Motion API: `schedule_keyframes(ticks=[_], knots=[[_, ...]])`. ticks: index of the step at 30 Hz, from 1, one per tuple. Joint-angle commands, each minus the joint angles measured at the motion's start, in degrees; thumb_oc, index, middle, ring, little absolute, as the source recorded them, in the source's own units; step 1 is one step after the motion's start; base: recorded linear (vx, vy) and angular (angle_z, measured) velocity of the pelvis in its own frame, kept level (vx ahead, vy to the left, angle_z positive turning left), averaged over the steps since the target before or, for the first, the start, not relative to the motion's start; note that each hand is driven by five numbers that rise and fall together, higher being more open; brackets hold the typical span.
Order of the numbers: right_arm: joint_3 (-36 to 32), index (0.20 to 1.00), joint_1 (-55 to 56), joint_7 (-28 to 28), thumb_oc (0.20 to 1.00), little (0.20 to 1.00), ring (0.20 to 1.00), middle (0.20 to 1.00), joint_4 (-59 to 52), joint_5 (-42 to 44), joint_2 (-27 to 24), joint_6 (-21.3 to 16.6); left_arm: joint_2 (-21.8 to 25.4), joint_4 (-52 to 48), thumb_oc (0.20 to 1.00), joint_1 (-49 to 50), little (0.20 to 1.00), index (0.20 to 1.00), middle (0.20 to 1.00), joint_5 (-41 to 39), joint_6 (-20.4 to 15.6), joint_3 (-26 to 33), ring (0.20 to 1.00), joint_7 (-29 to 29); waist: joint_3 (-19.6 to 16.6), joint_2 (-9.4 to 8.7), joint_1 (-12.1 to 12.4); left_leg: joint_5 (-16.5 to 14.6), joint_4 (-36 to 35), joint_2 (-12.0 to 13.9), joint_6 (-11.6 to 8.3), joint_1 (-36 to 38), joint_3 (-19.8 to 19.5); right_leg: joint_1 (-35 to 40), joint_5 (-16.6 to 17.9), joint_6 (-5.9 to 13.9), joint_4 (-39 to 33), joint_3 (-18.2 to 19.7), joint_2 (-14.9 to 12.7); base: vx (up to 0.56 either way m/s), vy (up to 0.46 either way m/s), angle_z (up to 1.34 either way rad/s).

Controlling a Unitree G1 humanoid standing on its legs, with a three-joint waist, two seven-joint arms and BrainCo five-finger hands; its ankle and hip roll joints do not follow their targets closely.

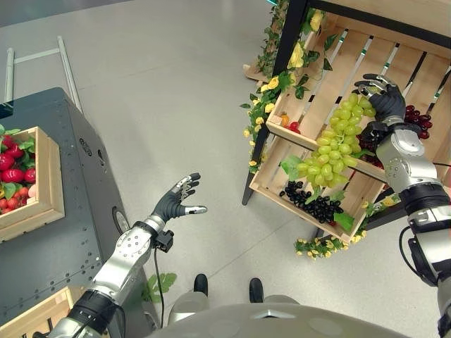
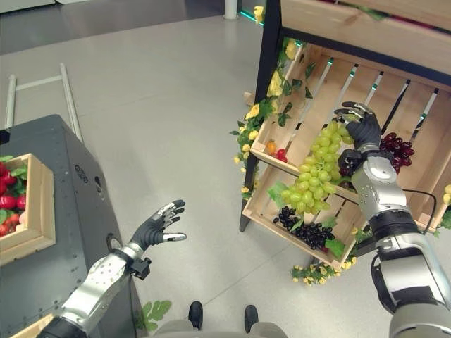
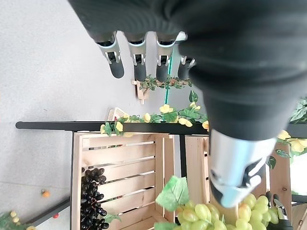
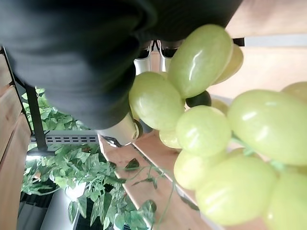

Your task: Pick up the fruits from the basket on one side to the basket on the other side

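While the head views take in the dark cabinet (image 1: 63, 211) with its wooden box of red fruit, the right wrist view is crowded by the green grapes (image 4: 201, 129) pressed against the palm. The bunch (image 1: 337, 144) is gripped at its top by the right hand (image 1: 384, 102) and hangs over the slatted crate (image 1: 320, 98), above the black grapes (image 1: 313, 204). The left hand (image 1: 176, 201) is held spread over the floor, fingers straight, nothing in it.

The green grapes (image 1: 337, 144) look smooth and glossy, plastic-like. The crates (image 1: 320, 98) are pale, unpainted slatted wood, matt. The worktop (image 1: 70, 211) is dark matt metal with rivets. The floor (image 1: 162, 91) is smooth grey with a slight sheen.
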Motion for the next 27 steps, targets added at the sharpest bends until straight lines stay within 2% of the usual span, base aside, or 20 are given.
schedule_keyframes(ticks=[1, 7, 16, 19, 20, 21, 27], knots=[[-2.73, 0.200, -4.20, -1.18, 0.200, 0.200, 0.200, 0.200, 1.68, 1.10, 0.15, -3.85, 0.85, -2.57, 1.000, -2.14, 1.000, 1.000, 1.000, -0.03, -3.15, 0.19, 1.000, 0.71, -1.86, -3.10, 1.18, -5.57, 4.82, -0.80, -0.35, 1.55, -0.32, 1.30, -1.69, 3.38, 2.48, -1.45, -0.87, 0.00, 0.000, 0.00], [-3.57, 0.200, -10.34, -3.37, 0.200, 0.200, 0.200, 0.200, 11.29, 3.06, -2.36, -3.55, 1.83, -2.93, 1.000, -2.13, 1.000, 1.000, 1.000, -0.84, -2.98, -0.13, 1.000, 0.58, -1.57, -2.89, 1.88, -5.55, 4.80, -1.01, -0.43, 1.33, -0.65, 1.16, -1.56, 3.47, 2.32, -1.70, -0.98, -0.01, -0.001, 0.00], [0.51, 0.200, -22.52, -3.78, 0.200, 0.200, 0.200, 0.200, 23.13, 3.82, -8.88, -1.84, 3.96, -3.72, 1.000, -2.78, 1.000, 1.000, 1.000, -2.89, -3.15, -1.17, 1.000, -0.12, -0.44, -1.73, 2.66, -4.36, 4.64, -1.31, -0.89, -0.99, -1.58, -1.03, -0.90, 3.52, 2.40, -2.61, -1.40, -0.04, -0.007, 0.07], [2.31, 0.200, -25.79, -4.00, 0.200, 0.200, 0.200, 0.200, 27.11, 2.85, -10.92, -0.80, 4.55, -4.05, 1.000, -3.00, 1.000, 1.000, 1.000, -3.33, -3.21, -1.80, 1.000, -0.18, -0.25, -1.19, 2.93, -4.57, 4.18, -1.25, -1.12, -1.11, -2.13, -1.10, -1.23, 3.59, 2.12, -3.15, -1.54, 0.00, -0.015, 0.13], [3.55, 0.200, -27.79, -3.86, 0.200, 0.200, 0.200, 0.200, 29.27, 1.95, -12.08, -0.22, 4.77, -4.21, 1.000, -3.25, 1.000, 1.000, 1.000, -3.52, -3.31, -2.10, 1.000, -0.16, 0.16, -0.88, 3.07, -3.56, 4.19, -1.36, -1.26, -1.86, -2.49, -1.78, -0.58, 3.47, 2.24, -3.52, -1.67, -0.03, -0.020, 0.10], [3.80, 0.200, -28.06, -3.78, 0.200, 0.200, 0.200, 0.200, 29.47, 1.97, -12.13, -0.21, 4.66, -4.19, 1.000, -3.29, 1.000, 1.000, 1.000, -3.53, -3.29, -2.11, 1.000, -0.16, -0.02, -0.72, 2.96, -4.23, 3.94, -1.32, -1.26, -1.48, -2.66, -1.40, -1.15, 3.52, 2.02, -3.59, -1.63, -0.03, -0.017, 0.19], [6.96, 0.200, -31.38, -4.17, 0.200, 0.200, 0.200, 0.200, 32.04, -1.63, -14.01, 0.18, 4.72, -4.53, 1.000, -3.78, 1.000, 1.000, 1.000, -4.01, -3.46, -3.24, 1.000, 0.06, 0.58, 0.39, 3.15, -3.04, 3.29, -1.58, -1.62, -3.01, -3.47, -2.74, -0.62, 3.60, 1.77, -4.64, -1.95, -0.03, -0.005, 0.16]])
